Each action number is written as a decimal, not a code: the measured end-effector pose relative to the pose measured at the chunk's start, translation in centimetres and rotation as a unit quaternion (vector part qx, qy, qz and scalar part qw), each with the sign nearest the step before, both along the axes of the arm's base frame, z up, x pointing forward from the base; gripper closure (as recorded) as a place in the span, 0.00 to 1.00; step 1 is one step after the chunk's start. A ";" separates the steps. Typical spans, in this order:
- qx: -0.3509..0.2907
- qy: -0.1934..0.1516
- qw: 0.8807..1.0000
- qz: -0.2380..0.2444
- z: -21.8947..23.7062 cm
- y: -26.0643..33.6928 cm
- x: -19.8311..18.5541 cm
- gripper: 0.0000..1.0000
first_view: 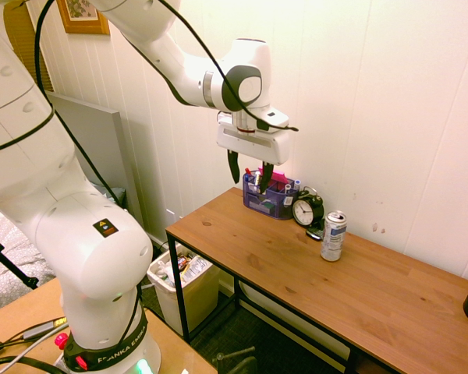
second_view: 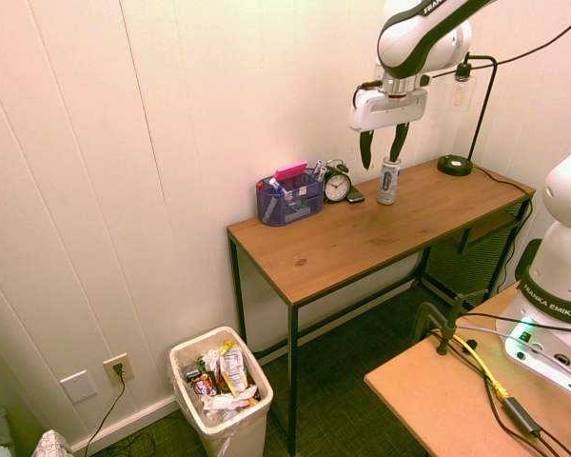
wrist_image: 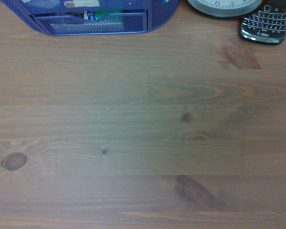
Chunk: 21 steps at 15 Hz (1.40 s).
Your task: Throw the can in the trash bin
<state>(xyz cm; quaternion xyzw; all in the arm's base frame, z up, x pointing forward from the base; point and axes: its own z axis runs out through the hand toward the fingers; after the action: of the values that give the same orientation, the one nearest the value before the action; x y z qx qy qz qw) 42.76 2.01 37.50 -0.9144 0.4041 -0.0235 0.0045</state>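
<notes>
Overhead, reaching in from the first exterior view's left, wrist bent so the gripper [first_view: 249, 173] points straight down above the desk [first_view: 296, 280], well clear of the wood. Fingers spread apart, holding nothing. Hovering near the blue organiser [first_view: 270, 196], with the clock [first_view: 306, 210] just beside that. Standing upright on the desk, long axis vertical, top rim up: the can [first_view: 333, 235], close to the clock and a phone [wrist_image: 264, 21], apart from the gripper. Down on the floor by the desk's end, the bin [second_view: 220, 400], already stuffed with wrappers.
</notes>
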 end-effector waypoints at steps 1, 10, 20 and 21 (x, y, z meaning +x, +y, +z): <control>0.001 0.001 1.000 0.000 -0.1 0.0 0.0 0.00; 0.020 0.028 0.993 -0.110 -4.5 -9.3 3.5 0.00; -0.032 0.030 0.968 -0.248 -10.0 -15.3 12.0 0.00; -0.033 0.023 0.966 -0.256 -10.3 -15.9 12.5 0.00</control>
<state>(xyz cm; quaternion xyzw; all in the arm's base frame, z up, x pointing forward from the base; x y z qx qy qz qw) 55.26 -13.93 27.21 -0.7805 0.6236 -0.0162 -0.0407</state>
